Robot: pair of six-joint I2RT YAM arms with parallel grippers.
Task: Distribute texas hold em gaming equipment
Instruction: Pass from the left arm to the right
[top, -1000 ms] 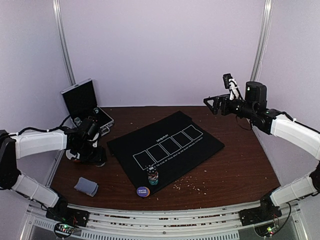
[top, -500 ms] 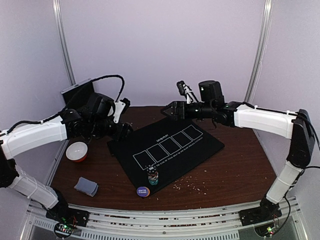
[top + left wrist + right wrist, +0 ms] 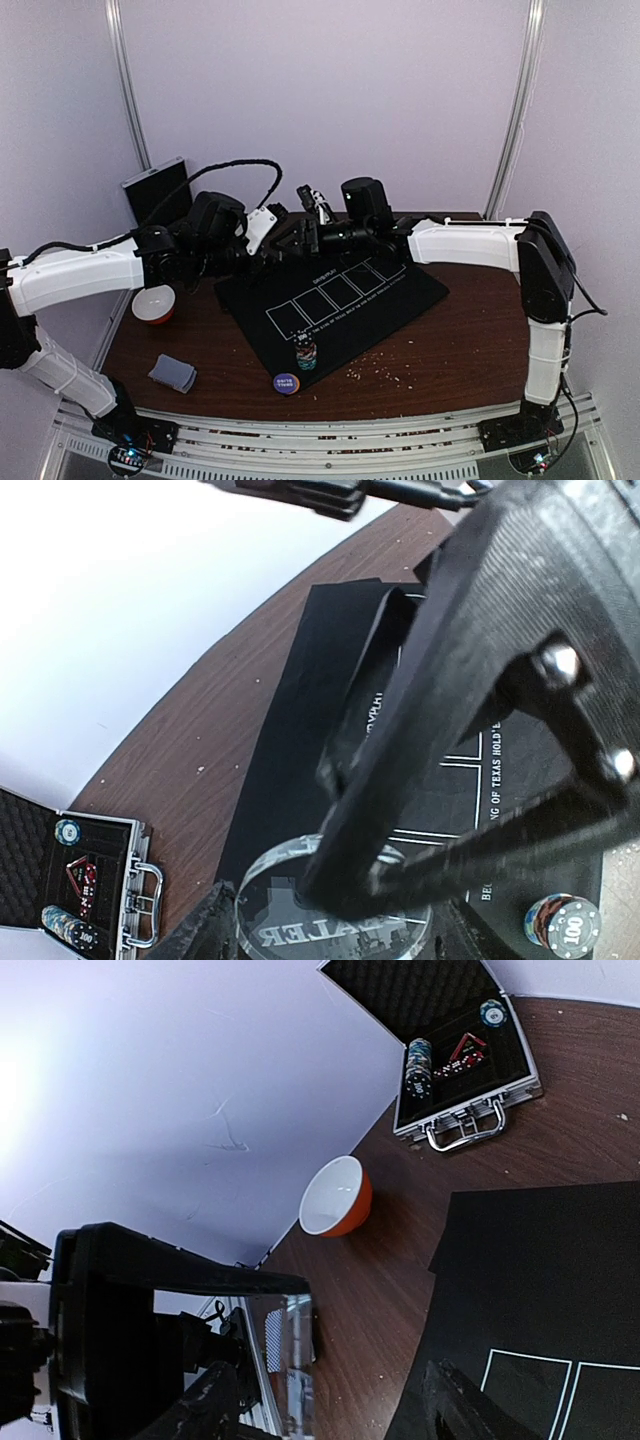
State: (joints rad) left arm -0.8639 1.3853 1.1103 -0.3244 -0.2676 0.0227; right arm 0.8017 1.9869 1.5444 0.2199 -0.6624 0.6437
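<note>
Now left gripper (image 3: 335,912), reaching right over mat (image 3: 340,310) edge, clamps clear disc (image 3: 300,935); right gripper (image 3: 332,1380), reaching left, straddles it, spread wide.

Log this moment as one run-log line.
left gripper: shut on clear dealer disc | right gripper: open, empty | both: tips close, near black mat

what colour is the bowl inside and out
The bowl is white inside and orange-red outside; the right wrist view shows it best.

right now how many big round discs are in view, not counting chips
2. A clear disc is clamped in the left pincer; a purple disc lies at the near corner of the black mat, by the chip stack. Others may be hidden in the case.
</note>
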